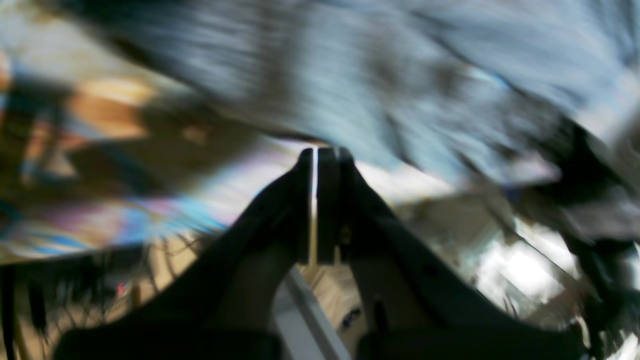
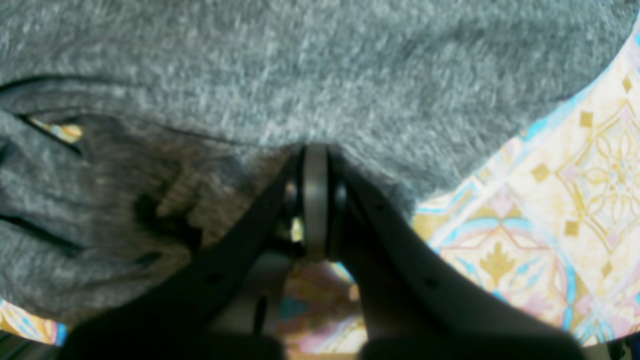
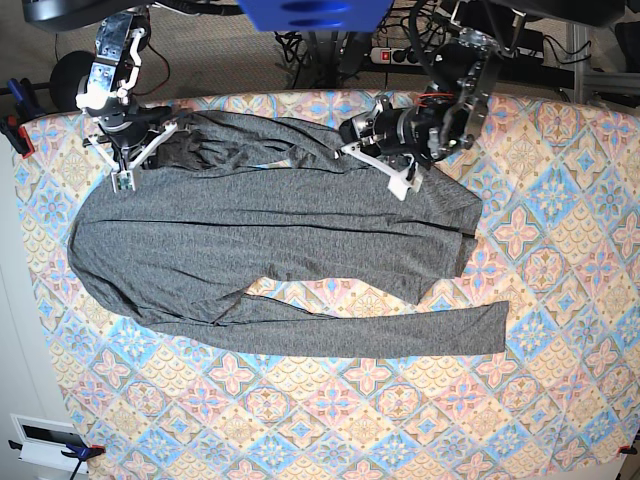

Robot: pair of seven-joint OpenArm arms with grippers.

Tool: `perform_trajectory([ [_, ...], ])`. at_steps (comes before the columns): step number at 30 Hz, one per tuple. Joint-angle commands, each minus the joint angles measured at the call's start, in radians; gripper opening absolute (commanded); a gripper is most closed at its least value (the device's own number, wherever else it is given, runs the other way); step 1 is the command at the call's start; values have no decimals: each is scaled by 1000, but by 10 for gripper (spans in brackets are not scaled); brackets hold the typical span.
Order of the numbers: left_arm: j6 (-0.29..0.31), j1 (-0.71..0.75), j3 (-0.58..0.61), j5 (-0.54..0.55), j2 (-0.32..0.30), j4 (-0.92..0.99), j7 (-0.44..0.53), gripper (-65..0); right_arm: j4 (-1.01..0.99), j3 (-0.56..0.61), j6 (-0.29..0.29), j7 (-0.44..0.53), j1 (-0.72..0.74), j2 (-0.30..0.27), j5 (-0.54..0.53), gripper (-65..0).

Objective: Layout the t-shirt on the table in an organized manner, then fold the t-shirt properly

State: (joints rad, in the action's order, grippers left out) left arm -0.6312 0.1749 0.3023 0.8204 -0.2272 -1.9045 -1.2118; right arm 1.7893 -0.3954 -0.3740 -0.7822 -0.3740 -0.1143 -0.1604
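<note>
The dark grey t-shirt (image 3: 270,240) lies spread across the patterned table (image 3: 560,300), with one long sleeve stretched along its near side. My right gripper (image 3: 122,183) sits at the shirt's far-left corner. In the right wrist view it (image 2: 315,150) is shut, and the grey cloth (image 2: 320,75) bunches into its tips. My left gripper (image 3: 405,187) is over the shirt's far-right shoulder. The left wrist view is badly blurred. There the left gripper (image 1: 320,152) is shut, with a thin light slit between the fingers and its tips at the cloth's (image 1: 400,75) edge. Blur hides whether any cloth is pinched.
The table's far edge runs just behind both arms, with cables and a power strip (image 3: 390,55) on the floor beyond. A white box (image 3: 45,440) sits off the near-left corner. Bare patterned cloth (image 3: 400,420) shows along the near and right sides.
</note>
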Motion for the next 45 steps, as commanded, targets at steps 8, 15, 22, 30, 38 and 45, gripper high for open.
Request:
perform_trajectory([
  [8, 6, -4, -1, 188, -39, -62, 2, -650, 22, -3, 0, 16, 2, -9, -9, -650],
  [15, 1, 2, 73, 139, -33, -60, 3, -615, 22, 65, 0, 16, 2, -9, -9, -650],
  [22, -67, 71, 74, 89, -73, -63, 7, -377, 17, 72, 0, 16, 2, -9, -8, -650],
  [30, -67, 77, 59, 86, -90, -63, 26, -358, 16, 72, 0, 16, 2, -9, -8, -650],
  [38, -67, 76, -36, 81, -88, -33, 53, -378, 16, 72, 0, 16, 2, -9, -8, -650],
  [45, -67, 73, -56, 81, -90, 107, 88, -445, 16, 72, 0, 16, 2, -9, -8, -650],
])
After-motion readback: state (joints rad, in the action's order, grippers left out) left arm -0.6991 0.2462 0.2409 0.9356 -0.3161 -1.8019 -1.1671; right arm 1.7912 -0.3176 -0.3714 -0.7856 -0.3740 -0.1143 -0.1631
